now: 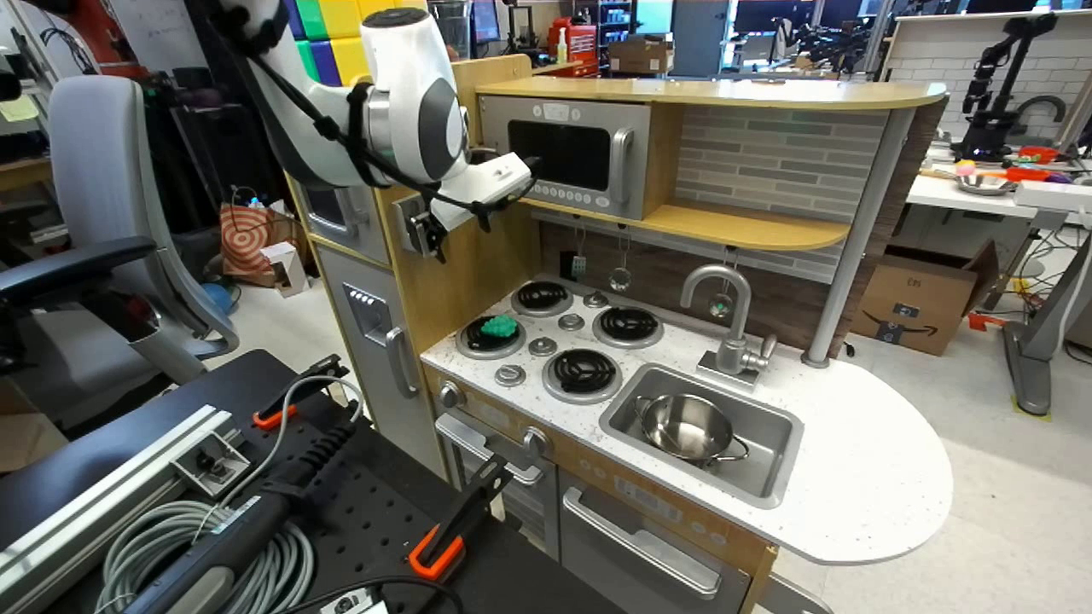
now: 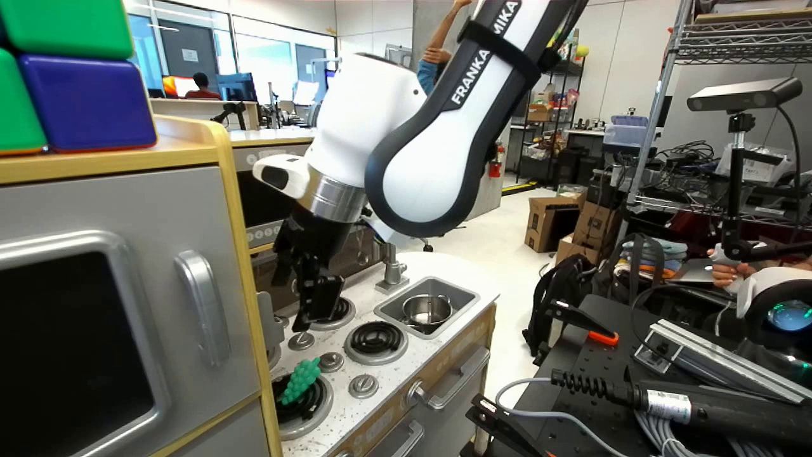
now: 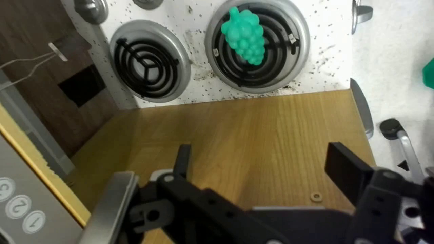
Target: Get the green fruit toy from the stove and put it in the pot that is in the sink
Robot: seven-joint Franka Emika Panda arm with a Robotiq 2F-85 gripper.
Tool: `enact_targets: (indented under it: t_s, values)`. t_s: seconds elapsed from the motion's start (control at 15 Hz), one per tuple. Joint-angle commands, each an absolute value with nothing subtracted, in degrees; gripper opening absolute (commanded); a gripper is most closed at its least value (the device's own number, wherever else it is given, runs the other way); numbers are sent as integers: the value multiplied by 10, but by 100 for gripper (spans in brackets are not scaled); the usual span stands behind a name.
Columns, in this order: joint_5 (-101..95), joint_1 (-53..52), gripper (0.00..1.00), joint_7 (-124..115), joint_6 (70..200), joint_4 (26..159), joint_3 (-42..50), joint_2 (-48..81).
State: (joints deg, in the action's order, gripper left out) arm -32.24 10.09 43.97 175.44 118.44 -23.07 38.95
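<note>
1. Wrist view: the green fruit toy, shaped like a bunch of grapes, lies on the coils of a burner of the stove — the burner beside the wooden panel, toward the panel's front edge.
2. The claw stands wide, nothing between its fingers; it hangs near the panel, higher than the toy and apart from it.
3. The step in hand, I judge, is reaching for the toy. To do it well, bring the claw away from the panel until the toy sits between the fingers, tilt it to point straight down, and only then lower it. Stop short of pressing on the coils, and grip the fat middle — the narrow tip may slip out.
4. The toy's stem points away from the panel, its tapered tip toward it, slanting slightly to the panel's front edge. So its long axis runs roughly square to the panel, and the fingers are parted nearly across it; little turning should be needed.
5. Well apart from the panel, beyond the burners in an exterior view, the pot sits in the sink. For that later carry, lift high enough to clear the pot's rim.
</note>
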Motion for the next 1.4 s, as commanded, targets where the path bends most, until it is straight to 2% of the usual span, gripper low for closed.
enact_targets:
  t_s: [0.0, 0.13, 0.2, 0.4, 1.33]
  values:
    - [-311, 185, 100, 529, 1700, 1113, -316, 462]
    - [-263, 174, 100, 573, 1674, 1103, -299, 449]
    - [-251, 149, 100, 555, 1710, 1132, -274, 435]
    - [-237, 150, 100, 573, 1694, 1116, -272, 435]
    - [-197, 21, 100, 568, 1574, 1006, -152, 520]
